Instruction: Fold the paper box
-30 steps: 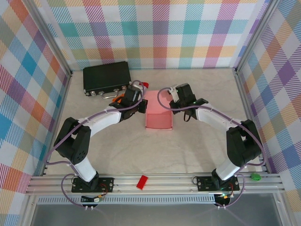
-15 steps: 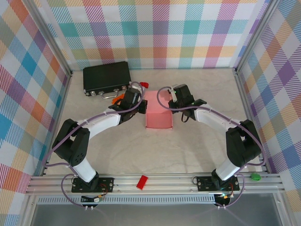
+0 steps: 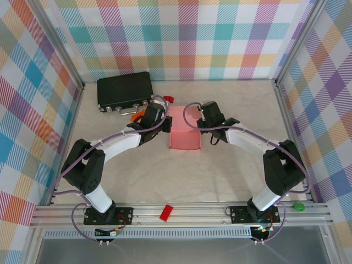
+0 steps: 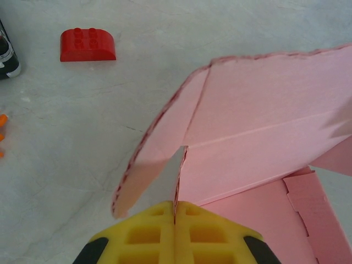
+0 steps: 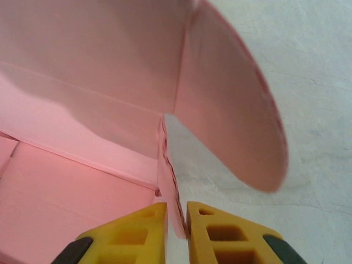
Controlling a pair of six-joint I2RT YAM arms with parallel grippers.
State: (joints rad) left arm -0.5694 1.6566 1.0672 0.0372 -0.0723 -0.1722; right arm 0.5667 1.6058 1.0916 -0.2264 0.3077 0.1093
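Note:
The paper box (image 3: 184,132) is pale pink card, partly folded, lying mid-table with its side walls raised. My left gripper (image 3: 165,125) is at its left side. In the left wrist view the yellow fingers (image 4: 148,234) of the left gripper (image 4: 176,212) are pressed together on the thin edge of a raised box flap (image 4: 264,126). My right gripper (image 3: 202,122) is at the box's right side. There, the right gripper (image 5: 176,220) stands slightly open, a narrow gap between its fingers, with the edge of a box wall (image 5: 82,82) loose in that gap beside a rounded flap (image 5: 231,104).
A black case (image 3: 125,91) lies at the back left with orange pieces (image 3: 137,113) in front of it. A small red brick (image 3: 169,99) (image 4: 88,45) sits just behind the box. Another red piece (image 3: 166,212) rests on the front rail, a green one (image 3: 298,207) at the right.
The right gripper has shifted a little left toward the box, and its jaws have parted slightly from the wall they pinched. The left gripper stays shut on its flap.

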